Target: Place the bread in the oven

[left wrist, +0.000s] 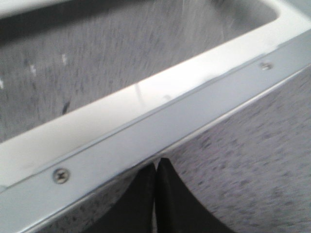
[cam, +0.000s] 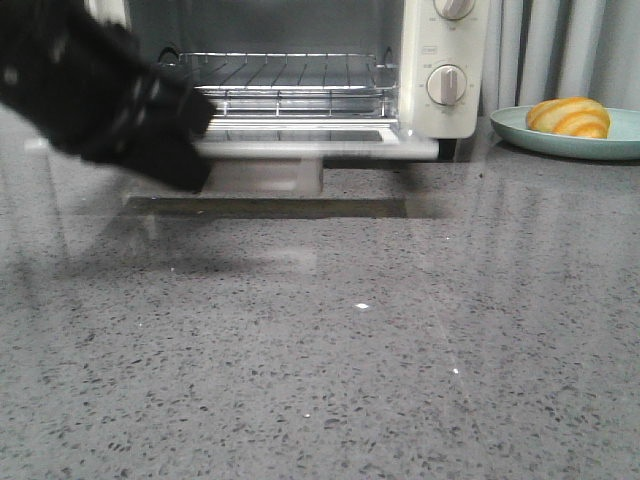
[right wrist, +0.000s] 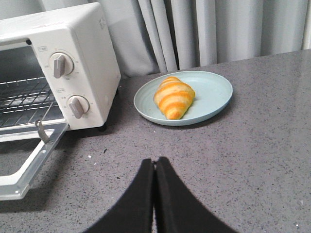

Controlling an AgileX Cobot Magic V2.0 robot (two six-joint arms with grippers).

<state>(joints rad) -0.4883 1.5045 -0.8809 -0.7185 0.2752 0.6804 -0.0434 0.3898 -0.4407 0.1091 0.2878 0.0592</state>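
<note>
The bread (cam: 570, 117) lies on a pale teal plate (cam: 517, 129) at the far right, to the right of the oven (cam: 441, 60). The oven's door (cam: 300, 148) is dropped open and the wire rack (cam: 290, 75) shows inside. My left gripper (cam: 186, 162), blurred, is at the left end of the open door. In the left wrist view it (left wrist: 156, 164) is shut and empty, right at the door's metal edge (left wrist: 146, 126). My right gripper (right wrist: 155, 162) is shut and empty above the countertop, well short of the bread (right wrist: 174, 97) and the oven (right wrist: 82, 58). It is out of the front view.
Grey speckled countertop (cam: 360, 350) stretches in front of the oven. Grey curtains (right wrist: 204, 29) hang behind the plate (right wrist: 214, 92). The open door (right wrist: 34, 155) sticks out over the counter to the left of the plate.
</note>
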